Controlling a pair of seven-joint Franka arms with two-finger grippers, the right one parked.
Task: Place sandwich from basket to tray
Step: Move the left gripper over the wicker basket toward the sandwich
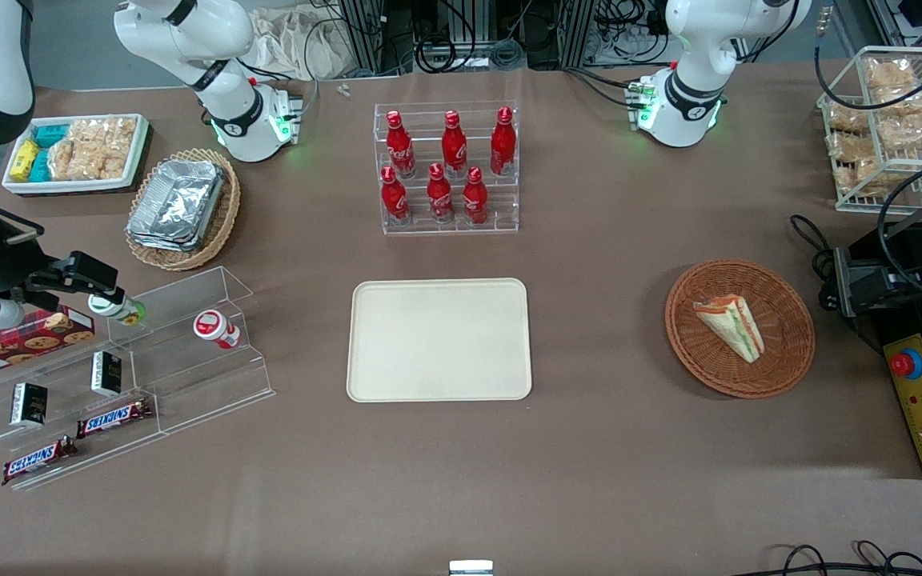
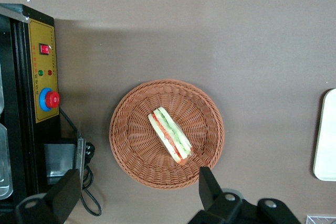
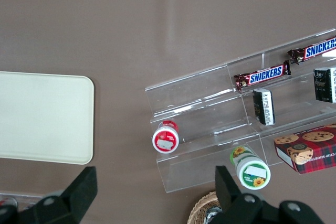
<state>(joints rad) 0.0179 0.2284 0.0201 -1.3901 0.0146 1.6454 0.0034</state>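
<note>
The sandwich (image 1: 731, 326) lies in the reddish-brown basket (image 1: 781, 304) on the table (image 1: 605, 448), well apart from the cream tray (image 1: 438, 339). The left arm's end effector (image 2: 139, 192) hovers above the basket, fingers (image 2: 209, 184) spread wide, holding nothing.

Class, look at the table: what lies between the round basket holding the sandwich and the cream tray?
Nothing: in the front view only bare brown tabletop separates the basket from the tray. The gripper hangs open above the basket.

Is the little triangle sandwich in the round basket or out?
In. The wrapped triangular sandwich lies inside the reddish-brown wicker basket; the open gripper hangs above.
</note>
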